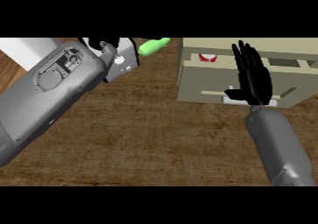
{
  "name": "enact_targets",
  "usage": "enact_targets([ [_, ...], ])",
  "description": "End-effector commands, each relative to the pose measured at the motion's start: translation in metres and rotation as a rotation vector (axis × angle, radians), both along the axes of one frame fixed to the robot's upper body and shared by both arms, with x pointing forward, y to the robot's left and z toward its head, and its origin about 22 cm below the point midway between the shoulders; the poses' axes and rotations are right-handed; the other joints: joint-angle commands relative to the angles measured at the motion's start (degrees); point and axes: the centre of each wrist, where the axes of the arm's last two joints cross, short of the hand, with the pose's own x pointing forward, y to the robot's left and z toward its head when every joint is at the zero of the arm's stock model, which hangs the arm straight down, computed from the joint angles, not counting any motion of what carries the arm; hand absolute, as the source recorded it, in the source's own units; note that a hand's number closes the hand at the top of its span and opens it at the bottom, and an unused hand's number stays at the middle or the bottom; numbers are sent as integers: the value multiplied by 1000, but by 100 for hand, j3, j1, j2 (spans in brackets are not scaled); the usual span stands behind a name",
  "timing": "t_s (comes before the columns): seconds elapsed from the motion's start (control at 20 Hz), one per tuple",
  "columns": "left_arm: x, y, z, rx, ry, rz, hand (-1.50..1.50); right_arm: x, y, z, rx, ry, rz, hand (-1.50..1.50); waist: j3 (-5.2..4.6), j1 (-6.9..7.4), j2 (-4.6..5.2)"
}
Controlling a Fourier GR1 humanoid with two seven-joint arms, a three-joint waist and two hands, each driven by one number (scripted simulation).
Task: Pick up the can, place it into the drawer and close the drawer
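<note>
A green bottle-like thing (153, 46) lies at the far edge of the wooden tabletop (142, 131), just left of the beige drawer unit (206, 81). The can (207, 57), red and white, sits inside the drawer. The right hand (253, 76) stands over the drawer front, fingers (245, 54) straight and released, holding nothing. The left hand (103, 43) is mostly hidden behind its forearm; I cannot tell its state.

Kitchen counter setting. Evidence: brown wood-grain worktop (148, 127); beige drawer cabinet (206, 83) standing on the worktop; green bottle-like item (153, 46) lying just left of the cabinet; white block (25, 50) far left of it.
</note>
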Motion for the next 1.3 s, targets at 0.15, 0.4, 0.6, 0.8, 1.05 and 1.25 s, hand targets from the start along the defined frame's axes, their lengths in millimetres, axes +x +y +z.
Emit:
enact_targets([
  [0.15,-12,21,-15,6,20,-1,-150,37,25,11,26,27,-16,-150,111,47,146],
  [0.4,-30,23,-26,2,16,-3,-150,54,15,27,38,-13,-45,-150,114,72,141],
  [0.6,-37,29,-39,13,21,-6,-150,60,26,28,36,-30,-54,-150,117,123,190],
  [0.8,-46,46,-47,18,31,-28,-150,62,19,28,27,-27,-83,-150,117,245,224],
  [1.05,-51,48,-50,7,25,-43,-150,78,40,61,63,-33,-80,-150,112,255,247],
  [1.25,-51,62,-56,32,27,-19,-150,85,25,82,63,-44,-49,-150,115,149,229],
])
